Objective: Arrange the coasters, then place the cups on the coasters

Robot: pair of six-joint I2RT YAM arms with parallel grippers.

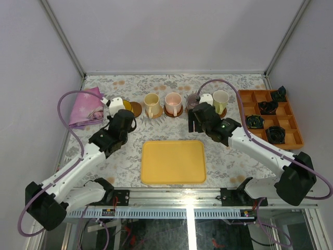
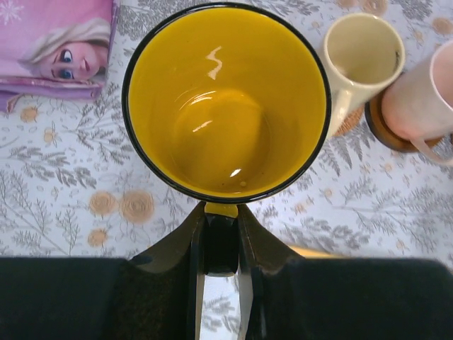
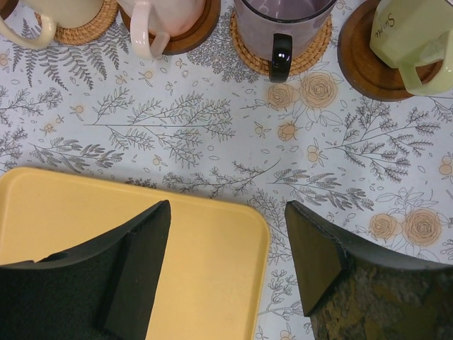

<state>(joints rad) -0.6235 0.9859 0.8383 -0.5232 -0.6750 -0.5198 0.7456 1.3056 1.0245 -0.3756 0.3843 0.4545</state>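
Nearest the overhead camera, the two arms reach up the flowered bench (image 1: 104, 172) past the yellow tray (image 1: 173, 162). The left gripper (image 1: 120, 107) holds the yellow mug (image 1: 126, 105) just left of a bare dark coaster (image 1: 136, 109). To its right, the cream mug (image 1: 152, 105), pink mug (image 1: 173, 103), grey-purple mug (image 1: 193, 100) and pale green mug (image 1: 220, 99) each sit on a disc. The left wrist view shows that gripper (image 2: 221, 219) pinched nearly shut on the mug's handle, with the yellow mug (image 2: 225, 103) hanging over the bench and hiding any coaster below. In the right wrist view the right gripper (image 3: 226, 248) stands wide and empty over the tray's corner. This looks like the last cup going in. The next move calls for shifting right, centring over the free coaster, lowering and letting go.
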